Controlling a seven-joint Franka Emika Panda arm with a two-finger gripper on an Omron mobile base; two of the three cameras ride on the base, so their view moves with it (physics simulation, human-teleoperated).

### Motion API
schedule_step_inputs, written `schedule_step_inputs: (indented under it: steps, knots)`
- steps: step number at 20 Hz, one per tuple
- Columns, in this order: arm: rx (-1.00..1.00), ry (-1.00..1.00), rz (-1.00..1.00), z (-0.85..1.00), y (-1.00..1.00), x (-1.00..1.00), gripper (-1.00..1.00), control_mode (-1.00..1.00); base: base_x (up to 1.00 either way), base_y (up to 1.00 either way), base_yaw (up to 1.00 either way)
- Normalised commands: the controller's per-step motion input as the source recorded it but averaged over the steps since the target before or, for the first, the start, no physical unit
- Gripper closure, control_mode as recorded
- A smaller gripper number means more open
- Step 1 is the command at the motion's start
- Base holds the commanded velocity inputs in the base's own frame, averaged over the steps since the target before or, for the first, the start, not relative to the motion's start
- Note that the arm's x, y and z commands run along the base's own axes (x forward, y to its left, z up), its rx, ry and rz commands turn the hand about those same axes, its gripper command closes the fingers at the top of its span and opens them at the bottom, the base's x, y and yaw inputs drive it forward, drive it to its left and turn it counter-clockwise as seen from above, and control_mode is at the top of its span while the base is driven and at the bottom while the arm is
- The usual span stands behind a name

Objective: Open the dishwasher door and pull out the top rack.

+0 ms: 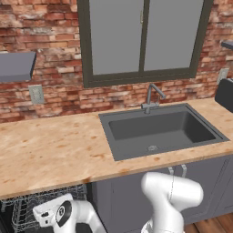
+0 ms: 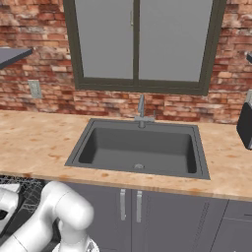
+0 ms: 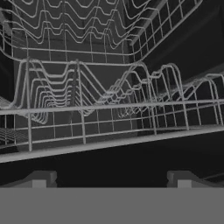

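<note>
The top rack [image 1: 25, 205], a basket of thin white-silver wire, juts out from under the counter at the lower left of the left base view. It also shows at the left edge of the right base view [image 2: 30, 193]. In the hand view the lower rack [image 3: 109, 107] is very close, with its front rail running across just beyond the fingertips [image 3: 41, 179]. My gripper [image 3: 111, 180] is open, its tips wide apart with nothing between them. The white hand [image 1: 50, 214] hangs low in front of the rack. The dishwasher door is open.
A wooden counter [image 1: 50, 150] runs above the rack, with a dark sink [image 1: 157, 129] and faucet [image 1: 150, 98] to the right. Grey cabinet doors [image 2: 147, 211] with small silver handles stand below the sink. A dark appliance [image 2: 244, 125] sits at the far right.
</note>
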Motion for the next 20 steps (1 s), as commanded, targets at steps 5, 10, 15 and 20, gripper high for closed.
schedule_step_inputs:
  steps: [5, 10, 15, 20]
  knots:
    - [0.02, -0.01, 0.0, 0.1, 0.0, 0.31, -1.0, -1.0, 0.0, 0.0, 0.0]
    - [0.0, 0.0, 0.0, 0.0, 0.02, 0.33, -1.0, -1.0, 0.0, 0.0, 0.0]
    - [0.0, -0.02, 0.0, -0.02, 0.09, 0.33, -1.0, -1.0, 0.0, 0.0, 0.0]
    - [0.0, -0.01, 0.0, -0.1, 0.12, 0.39, -1.0, -1.0, 0.0, 0.0, 0.0]
